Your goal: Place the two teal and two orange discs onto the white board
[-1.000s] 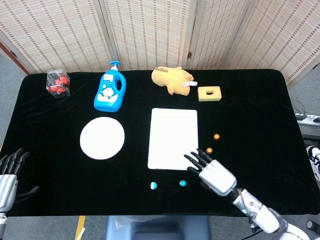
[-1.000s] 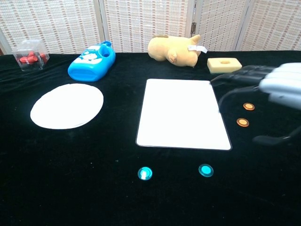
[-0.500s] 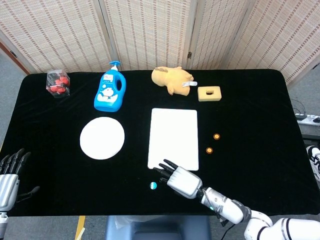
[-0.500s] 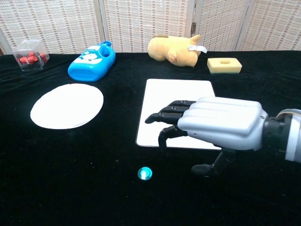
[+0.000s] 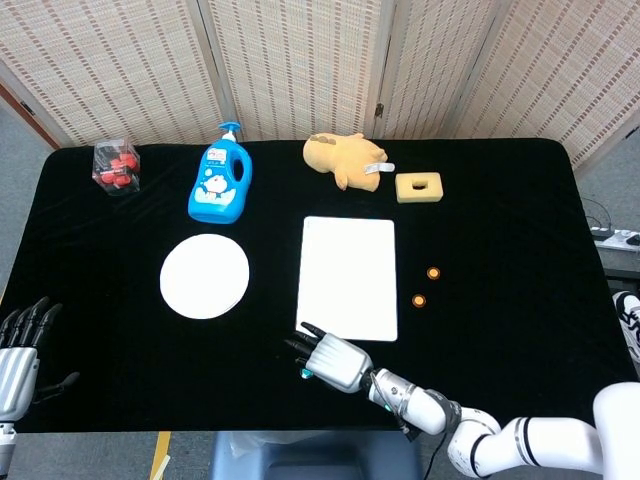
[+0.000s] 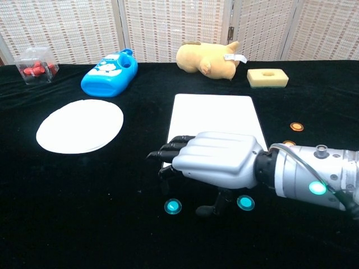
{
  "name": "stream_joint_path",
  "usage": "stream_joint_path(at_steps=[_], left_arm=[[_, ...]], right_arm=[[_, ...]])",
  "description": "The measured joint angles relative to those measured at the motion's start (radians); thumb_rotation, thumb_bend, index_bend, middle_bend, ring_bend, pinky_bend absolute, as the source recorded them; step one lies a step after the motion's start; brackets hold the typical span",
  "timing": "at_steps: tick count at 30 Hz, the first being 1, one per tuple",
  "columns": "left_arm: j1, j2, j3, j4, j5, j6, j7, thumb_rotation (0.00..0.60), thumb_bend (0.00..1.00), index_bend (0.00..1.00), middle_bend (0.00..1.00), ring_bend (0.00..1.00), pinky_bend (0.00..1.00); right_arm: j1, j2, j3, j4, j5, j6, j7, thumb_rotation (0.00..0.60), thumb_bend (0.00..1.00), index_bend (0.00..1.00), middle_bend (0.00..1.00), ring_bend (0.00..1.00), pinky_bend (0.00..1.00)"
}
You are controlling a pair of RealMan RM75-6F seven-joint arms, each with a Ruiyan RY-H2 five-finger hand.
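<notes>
The white board (image 5: 347, 277) (image 6: 216, 115) lies flat at mid-table. Two orange discs (image 5: 433, 272) (image 5: 418, 300) sit on the black cloth to its right; in the chest view one (image 6: 296, 127) shows whole and the other (image 6: 289, 144) peeks from behind my right wrist. Two teal discs (image 6: 173, 206) (image 6: 245, 203) lie in front of the board. My right hand (image 5: 330, 360) (image 6: 216, 158) hovers over them with fingers spread, holding nothing, its fingertips above the left teal disc (image 5: 306, 375). My left hand (image 5: 20, 345) rests open at the far left edge.
A round white plate (image 5: 204, 276) lies left of the board. Along the back stand a blue bottle (image 5: 220, 183), a tan plush toy (image 5: 343, 158), a yellow sponge (image 5: 418, 187) and a clear box of red pieces (image 5: 116, 165).
My right hand has swept left and toward the front edge, from beside the orange discs to above the teal discs. The discs and my left hand have not moved.
</notes>
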Motion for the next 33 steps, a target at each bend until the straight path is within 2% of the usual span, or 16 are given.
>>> stream_joint_path(at_steps=[12,33], left_arm=[[0.001,-0.008,-0.001,0.017,-0.003,-0.001,-0.013,0.600,0.13,0.02,0.00,0.08,0.00],[-0.001,-0.020,0.000,0.038,-0.009,-0.012,-0.026,0.600,0.13,0.02,0.00,0.08,0.00]], right_arm=[[0.074,-0.109,-0.002,0.091,0.120,-0.020,-0.078,0.600,0.24,0.33,0.00,0.00,0.00],[0.123,-0.140,-0.038,0.119,0.193,0.049,-0.113,0.600,0.24,0.46,0.06,0.00,0.00]])
